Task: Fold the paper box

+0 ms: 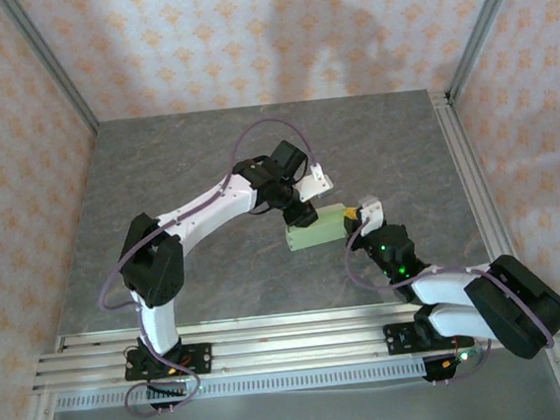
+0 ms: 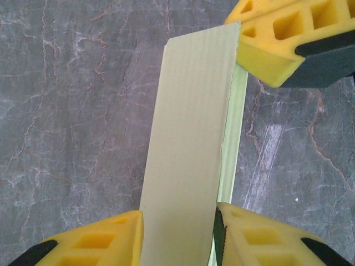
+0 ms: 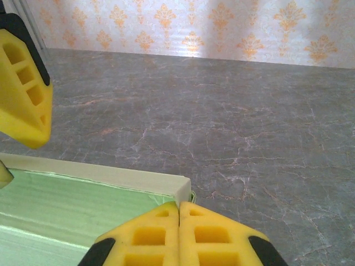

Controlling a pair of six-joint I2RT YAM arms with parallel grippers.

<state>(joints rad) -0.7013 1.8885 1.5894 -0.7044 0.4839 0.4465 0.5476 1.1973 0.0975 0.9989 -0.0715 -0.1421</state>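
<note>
The paper box [image 1: 319,228] lies in the middle of the table, a pale yellow-green flat rectangle. My left gripper [image 1: 302,215] comes down on its left end. In the left wrist view the box [image 2: 188,138] runs up between the yellow fingers [image 2: 111,238], which touch both of its long sides. My right gripper [image 1: 359,224] is shut at the box's right end. In the right wrist view its closed tips [image 3: 178,206] rest against the corner of the box [image 3: 83,199], with a sliver of green card beside them. The right gripper's fingers [image 2: 277,39] show at the far end in the left wrist view.
The grey marbled table [image 1: 187,169] has free room to the left and behind the box. Aluminium rails [image 1: 273,340] run along the near edge by the arm bases. Patterned walls and metal posts [image 1: 458,44] close the sides and back.
</note>
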